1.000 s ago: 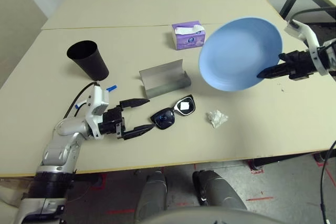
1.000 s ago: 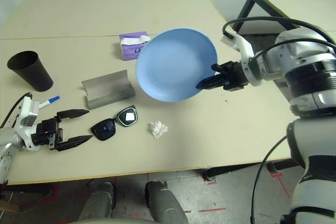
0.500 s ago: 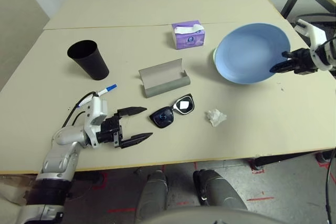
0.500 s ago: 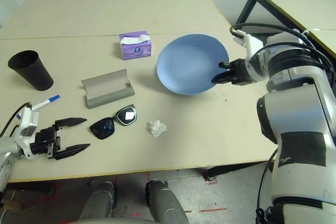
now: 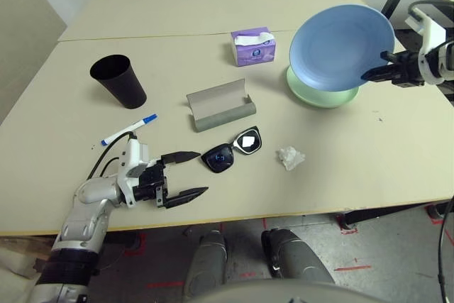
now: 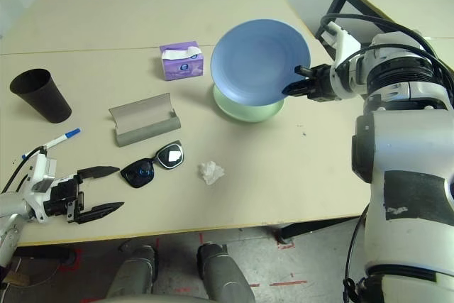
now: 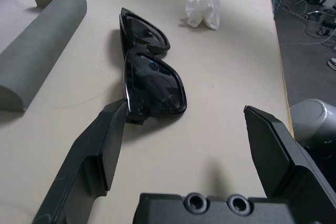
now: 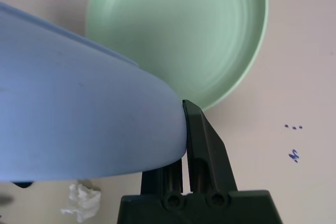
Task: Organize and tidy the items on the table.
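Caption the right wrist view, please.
Right gripper holds the blue plate by its edge near the green plate.

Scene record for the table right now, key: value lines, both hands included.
left_hand: open, near the sunglasses, holding nothing
right_hand: shut on the rim of the blue plate
blue_plate: tilted, above the green plate
green_plate: on the table, partly hidden by the blue one
glasses_case: grey, open, empty
cup: black, left part of table
marker: blue cap, between cup and left arm
tissue_box: purple, beyond the case
crumpled_tissue: white, right of the sunglasses
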`<state>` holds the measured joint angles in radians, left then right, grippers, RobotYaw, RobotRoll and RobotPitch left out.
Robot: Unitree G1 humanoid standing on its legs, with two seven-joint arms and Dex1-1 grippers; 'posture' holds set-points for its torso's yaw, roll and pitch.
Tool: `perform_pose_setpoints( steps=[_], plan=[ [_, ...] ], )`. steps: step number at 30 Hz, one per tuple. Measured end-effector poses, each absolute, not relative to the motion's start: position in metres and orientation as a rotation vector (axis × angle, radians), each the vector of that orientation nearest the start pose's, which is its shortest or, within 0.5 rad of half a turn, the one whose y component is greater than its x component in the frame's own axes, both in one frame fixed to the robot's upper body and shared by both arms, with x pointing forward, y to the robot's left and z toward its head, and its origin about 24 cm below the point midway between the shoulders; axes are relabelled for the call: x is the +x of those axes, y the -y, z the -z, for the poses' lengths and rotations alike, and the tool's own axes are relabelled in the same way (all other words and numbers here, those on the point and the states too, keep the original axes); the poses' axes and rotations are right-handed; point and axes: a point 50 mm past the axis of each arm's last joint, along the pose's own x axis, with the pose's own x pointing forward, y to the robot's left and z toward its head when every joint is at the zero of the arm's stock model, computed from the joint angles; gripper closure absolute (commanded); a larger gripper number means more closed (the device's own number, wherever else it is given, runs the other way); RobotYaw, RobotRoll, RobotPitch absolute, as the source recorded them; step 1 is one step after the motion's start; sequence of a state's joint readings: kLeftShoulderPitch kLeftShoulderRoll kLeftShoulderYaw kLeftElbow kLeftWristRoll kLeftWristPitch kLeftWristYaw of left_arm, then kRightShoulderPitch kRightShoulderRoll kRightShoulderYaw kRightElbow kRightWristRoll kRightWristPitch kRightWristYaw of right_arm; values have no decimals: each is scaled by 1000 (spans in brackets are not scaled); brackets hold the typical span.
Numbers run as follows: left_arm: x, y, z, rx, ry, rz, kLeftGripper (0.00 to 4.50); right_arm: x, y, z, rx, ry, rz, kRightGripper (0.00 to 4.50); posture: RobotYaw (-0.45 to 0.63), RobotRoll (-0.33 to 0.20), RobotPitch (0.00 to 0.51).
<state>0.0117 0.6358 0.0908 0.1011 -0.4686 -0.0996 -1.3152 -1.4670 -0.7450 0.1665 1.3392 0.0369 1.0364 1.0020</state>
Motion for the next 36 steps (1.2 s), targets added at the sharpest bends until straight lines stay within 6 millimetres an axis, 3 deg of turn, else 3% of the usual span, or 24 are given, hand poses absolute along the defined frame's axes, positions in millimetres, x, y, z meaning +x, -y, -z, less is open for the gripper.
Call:
perform_pose_setpoints(
  steps=[13, 17, 26, 36],
  plan=[
    [214, -244, -73, 175, -86, 1177, 0, 360, 282, -217, 211, -879, -320, 4478, -6, 0, 181],
    [211, -245, -71, 170, -93, 1170, 0, 360, 282, -215, 202, -887, -315, 3431, -6, 0, 181],
    [212, -242, -70, 163, -81, 1159, 0, 361, 284, -217, 195, -861, -303, 75, -20, 0, 170],
    [218, -241, -75, 179, -60, 1163, 0, 353, 298, -222, 210, -866, -304, 29, -56, 0, 157]
  ],
)
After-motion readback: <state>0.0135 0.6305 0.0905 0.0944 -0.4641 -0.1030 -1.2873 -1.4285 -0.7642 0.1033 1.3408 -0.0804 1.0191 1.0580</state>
